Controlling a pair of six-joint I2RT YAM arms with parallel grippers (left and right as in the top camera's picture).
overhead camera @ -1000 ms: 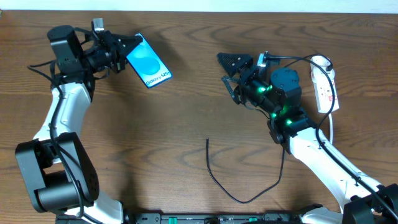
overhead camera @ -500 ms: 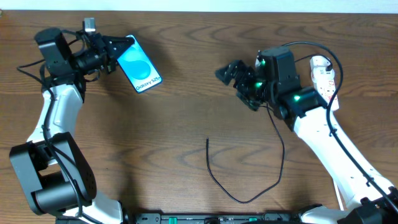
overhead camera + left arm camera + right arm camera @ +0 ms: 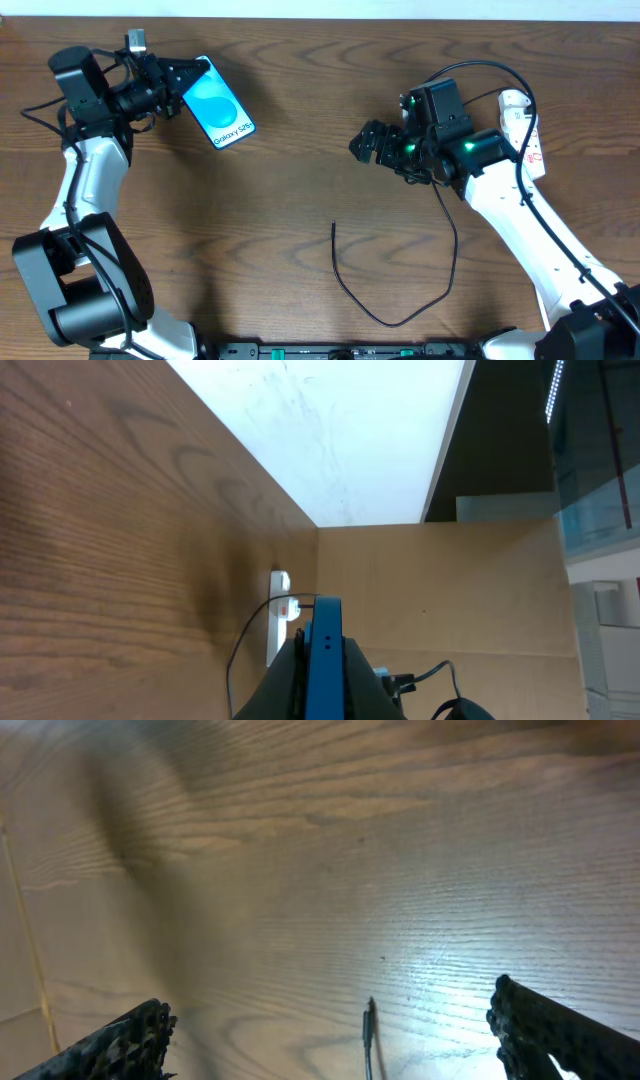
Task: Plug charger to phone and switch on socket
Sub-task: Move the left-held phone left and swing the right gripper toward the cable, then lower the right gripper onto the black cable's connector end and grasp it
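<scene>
Phone [image 3: 218, 103] in left claw [image 3: 190, 72]; right claw [image 3: 364, 145] wide, empty-looking.

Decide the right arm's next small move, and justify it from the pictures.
Probably lower the right gripper onto the free tip of the charger and close there. Its jaws stand open and empty above the table, the tip lies loose just ahead of them in the wrist view, and the left gripper already holds the phone.

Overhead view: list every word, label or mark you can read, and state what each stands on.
"Galaxy S25+": on the bright blue screen of the slim dark-edged smartphone.
Red marks on the narrow white plastic power strip: too small to read.
Wrist views: no text.
</scene>
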